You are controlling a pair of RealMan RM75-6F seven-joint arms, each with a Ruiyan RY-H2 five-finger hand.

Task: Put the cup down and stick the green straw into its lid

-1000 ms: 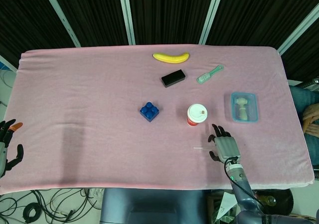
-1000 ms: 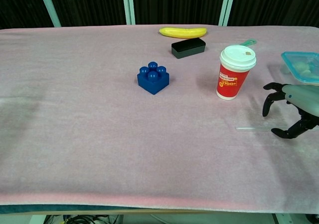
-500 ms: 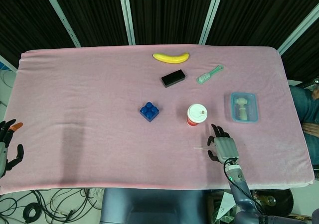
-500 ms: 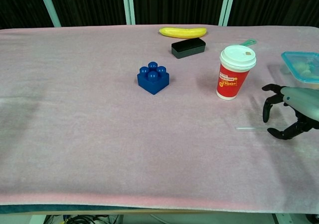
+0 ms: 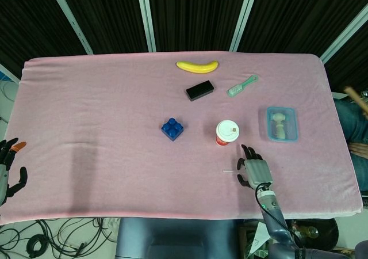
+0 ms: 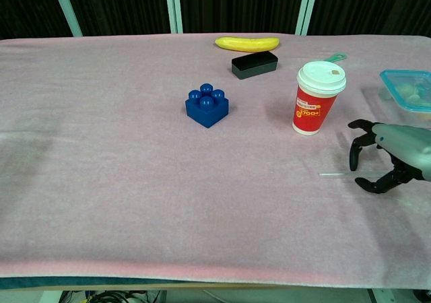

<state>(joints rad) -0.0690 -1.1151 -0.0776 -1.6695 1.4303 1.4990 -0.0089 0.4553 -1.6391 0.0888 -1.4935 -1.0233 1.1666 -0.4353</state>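
Pink cloth covers your desk (image 5: 86, 98), dark panels behind it. Your cup (image 6: 318, 97) is already down, upright with its white lid on, near the desk's right side. The straw (image 6: 335, 175) lies flat on the cloth in front of it, well apart from the cup; it looks pale and thin here, and I cannot make out any green in it.

Your right hand (image 6: 390, 156) hangs just beside the straw's right end, fingers (image 6: 355, 156) curled downward and spread apart, holding nothing. Whether a fingertip touches the straw I cannot tell. Your left hand (image 5: 8, 170) sits off the desk's left edge, fingers apart, empty.

Risks from here: the straw is slim and flat on soft cloth, so your fingers may slide over it or roll it away. Reaching in carelessly could also knock the light cup over.

Further out sit a blue block (image 6: 207, 105), black box (image 6: 254, 64), banana (image 6: 247, 43), brush (image 5: 241, 86) and a clear tub (image 5: 281, 124).
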